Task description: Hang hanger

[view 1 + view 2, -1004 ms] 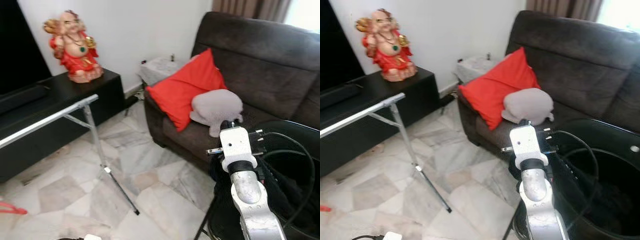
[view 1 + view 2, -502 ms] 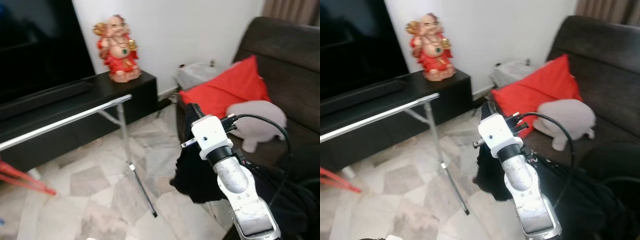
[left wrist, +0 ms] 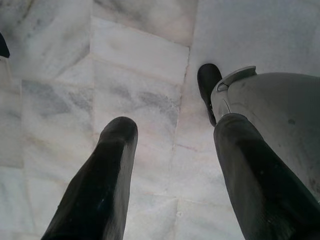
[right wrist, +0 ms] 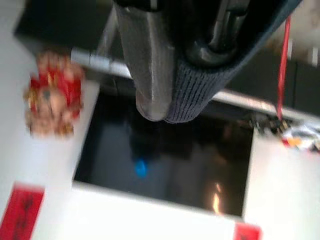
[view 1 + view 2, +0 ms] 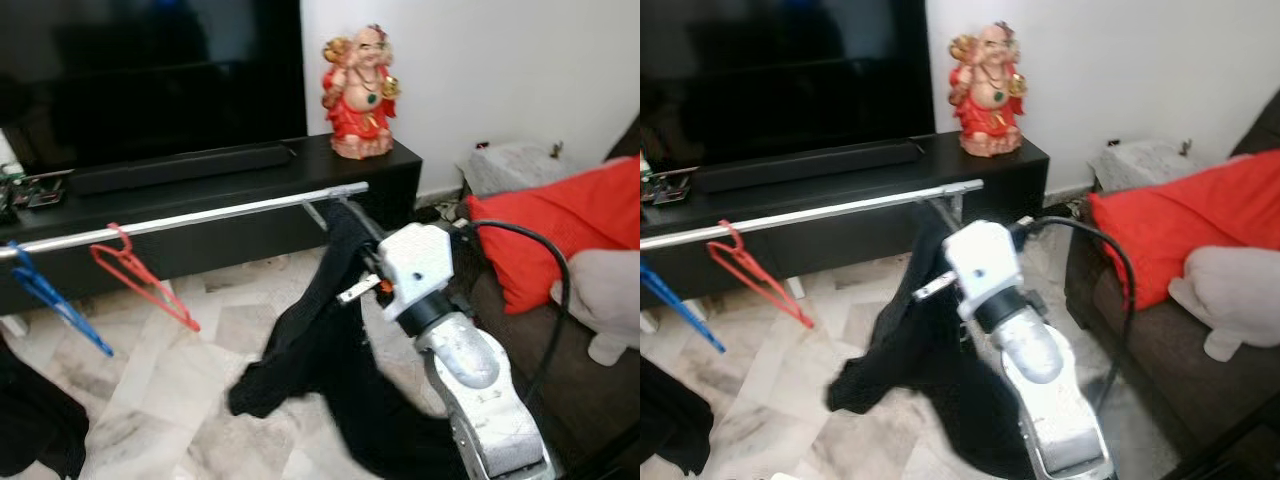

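A silver clothes rail runs across in front of the TV bench. On it hang a red hanger and a blue hanger. My right gripper is raised just below the rail's right end, shut on the collar of a black garment that drapes down toward the floor. In the right wrist view one finger presses against ribbed dark fabric; any hanger inside it is hidden. My left gripper hangs open over the marble floor, holding nothing.
A black TV bench carries a red-and-gold statue and a dark TV. A red cushion lies on the sofa at the right. Another dark garment hangs at the lower left.
The camera has swung left from the sofa to the TV and rail. My right arm has lifted the black garment up to the rail's right end.
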### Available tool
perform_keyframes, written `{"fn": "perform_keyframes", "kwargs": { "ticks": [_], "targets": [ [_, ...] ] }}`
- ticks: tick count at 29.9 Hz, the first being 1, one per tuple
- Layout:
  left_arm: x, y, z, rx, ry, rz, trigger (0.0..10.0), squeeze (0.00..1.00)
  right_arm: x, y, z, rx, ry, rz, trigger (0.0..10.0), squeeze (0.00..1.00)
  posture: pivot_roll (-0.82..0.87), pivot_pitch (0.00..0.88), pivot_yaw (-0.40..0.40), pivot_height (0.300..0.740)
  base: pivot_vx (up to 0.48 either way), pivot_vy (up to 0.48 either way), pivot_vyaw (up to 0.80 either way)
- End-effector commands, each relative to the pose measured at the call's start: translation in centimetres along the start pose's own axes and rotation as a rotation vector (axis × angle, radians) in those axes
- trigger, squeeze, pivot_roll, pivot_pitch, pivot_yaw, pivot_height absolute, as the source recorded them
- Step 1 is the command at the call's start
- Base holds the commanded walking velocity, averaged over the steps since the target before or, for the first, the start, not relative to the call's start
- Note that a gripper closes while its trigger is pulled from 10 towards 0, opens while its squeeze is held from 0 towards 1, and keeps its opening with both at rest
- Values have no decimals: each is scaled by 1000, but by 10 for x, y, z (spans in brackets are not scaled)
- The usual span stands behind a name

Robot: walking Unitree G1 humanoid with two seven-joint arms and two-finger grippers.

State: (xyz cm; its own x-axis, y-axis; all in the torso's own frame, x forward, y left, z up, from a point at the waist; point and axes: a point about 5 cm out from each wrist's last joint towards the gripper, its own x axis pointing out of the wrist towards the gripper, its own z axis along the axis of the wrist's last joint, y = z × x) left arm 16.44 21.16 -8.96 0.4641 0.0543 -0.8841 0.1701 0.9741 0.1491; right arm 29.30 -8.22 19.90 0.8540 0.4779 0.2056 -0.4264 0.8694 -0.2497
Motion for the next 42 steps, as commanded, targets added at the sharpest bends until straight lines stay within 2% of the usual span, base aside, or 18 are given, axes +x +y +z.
{"fn": "perform_keyframes", "kwargs": {
  "ticks": [1, 2, 4, 5, 7, 8, 13, 21, 32, 37, 42],
  "targets": [
    [0, 2, 4, 16, -10, 7, 10000, 0, -6, -13, -18, -10, 92, -77, 10000, 0, -42, 0, 43, 740, 0, 0, 0],
    [0, 2, 4, 16, -9, 8, 10000, 0, -11, -22, -35, 18, 168, -145, 10000, 0, -41, 0, 44, 740, 0, 0, 0],
    [0, 2, 4, 16, -9, 8, 10000, 0, -14, -26, -43, 38, 203, -178, 10000, 0, -41, 0, 44, 740, 0, 0, 0],
    [0, 2, 4, 16, -8, 8, 10000, 0, -21, -33, -57, 87, 259, -247, 10000, 0, -41, 0, 44, 740, 0, 0, 0],
    [0, 3, 3, 15, -7, 9, 10000, 0, -28, -38, -72, 188, 315, -326, 10000, 0, -37, 0, 48, 740, 0, 0, 0],
    [0, 3, 3, 16, -7, 9, 10000, 0, -31, -40, -76, 209, 324, -347, 10000, 0, -36, 0, 50, 740, 0, 0, 0],
    [0, 4, 2, 11, -6, 12, 10000, 0, -43, -43, -98, 231, 398, -399, 10000, 0, -34, 0, 56, 740, 0, 0, 0],
    [0, 4, 0, -7, -12, 16, 10000, 0, -45, -39, -104, 238, 415, -391, 10000, 0, -37, 0, 59, 740, 0, 0, 0],
    [-1, 4, -1, 3, -5, 18, 10000, 0, -48, -42, -109, 263, 413, -431, 10000, 0, -36, 0, 59, 740, 0, 0, 0],
    [-1, 4, 0, 1, -7, 16, 10000, 0, -50, -44, -113, 204, 445, -426, 10000, 0, -29, 0, 54, 740, 0, 0, 0],
    [0, 5, 1, -2, -9, 17, 10000, 0, -54, -50, -117, 184, 477, -477, 10000, 0, -28, 0, 52, 740, 0, 0, 0]
  ]
}}
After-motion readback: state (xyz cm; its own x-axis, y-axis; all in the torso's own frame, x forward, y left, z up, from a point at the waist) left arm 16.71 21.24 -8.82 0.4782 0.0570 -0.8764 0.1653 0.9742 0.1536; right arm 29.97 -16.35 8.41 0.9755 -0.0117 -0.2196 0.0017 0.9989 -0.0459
